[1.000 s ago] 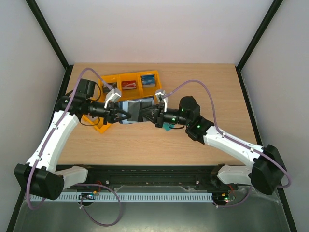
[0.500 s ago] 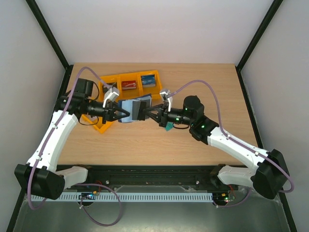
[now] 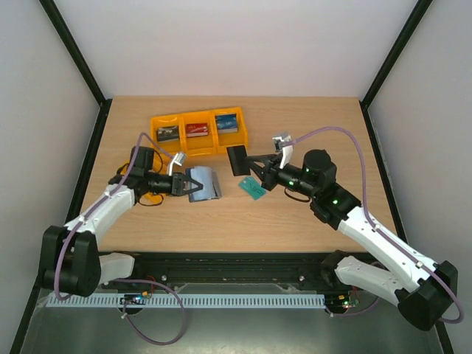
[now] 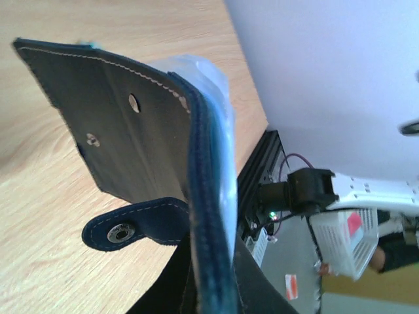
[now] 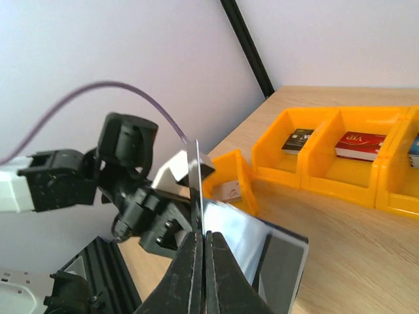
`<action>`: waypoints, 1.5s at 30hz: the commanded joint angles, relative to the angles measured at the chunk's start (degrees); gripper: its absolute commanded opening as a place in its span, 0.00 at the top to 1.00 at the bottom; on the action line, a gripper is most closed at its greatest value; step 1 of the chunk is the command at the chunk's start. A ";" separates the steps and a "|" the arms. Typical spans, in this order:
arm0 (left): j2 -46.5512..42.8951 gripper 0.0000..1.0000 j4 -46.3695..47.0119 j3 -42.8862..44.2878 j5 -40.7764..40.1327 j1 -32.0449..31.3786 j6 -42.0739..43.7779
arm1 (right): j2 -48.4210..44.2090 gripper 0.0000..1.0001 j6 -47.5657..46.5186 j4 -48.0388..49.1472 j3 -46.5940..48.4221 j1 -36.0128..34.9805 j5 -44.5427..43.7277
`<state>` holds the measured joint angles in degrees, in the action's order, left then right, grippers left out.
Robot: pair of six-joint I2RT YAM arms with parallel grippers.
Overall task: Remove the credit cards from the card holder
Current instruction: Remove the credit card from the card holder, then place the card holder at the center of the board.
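Nearest the arm bases, the left gripper [image 3: 184, 184] is clenched on one edge of the card holder [image 3: 205, 183]. The holder is spread open over the table [image 3: 310, 125], left of centre, with its pale blue-grey inside and clear sleeves facing up. Whether it touches the wood cannot be told. From the left wrist, the holder's navy cover and its clasp tab [image 4: 124, 230] show side-on in that grip. Just right of the holder, a teal card [image 3: 252, 187] lies flat on the table. A little farther back, the right gripper [image 3: 256, 163] is pinched tight on a dark credit card [image 3: 237, 159], held apart from the holder. The right wrist view shows that card edge-on between the closed jaws. Farthest back, the orange bins [image 3: 193, 147] hold a dark card [image 3: 168, 134], a red card [image 3: 196, 130] and a blue card [image 3: 226, 123], one per compartment.
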<state>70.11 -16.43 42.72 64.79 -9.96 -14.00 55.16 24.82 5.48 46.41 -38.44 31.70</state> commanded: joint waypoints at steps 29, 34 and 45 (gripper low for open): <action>11.59 0.48 8.65 -6.28 -35.43 -5.83 -9.60 | 0.49 0.98 1.50 -3.76 0.52 0.21 -2.81; 5.75 0.31 1.93 -2.12 -33.50 -5.53 -2.71 | 2.04 0.98 1.98 -4.31 1.63 0.20 -2.52; -1.38 0.16 -21.90 17.28 -15.90 -2.97 25.27 | 1.18 0.98 2.51 0.23 2.18 0.20 8.07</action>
<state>71.16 -24.93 52.62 37.12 -14.11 -5.17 57.54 26.41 1.65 46.44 -38.33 32.91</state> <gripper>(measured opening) 0.837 0.017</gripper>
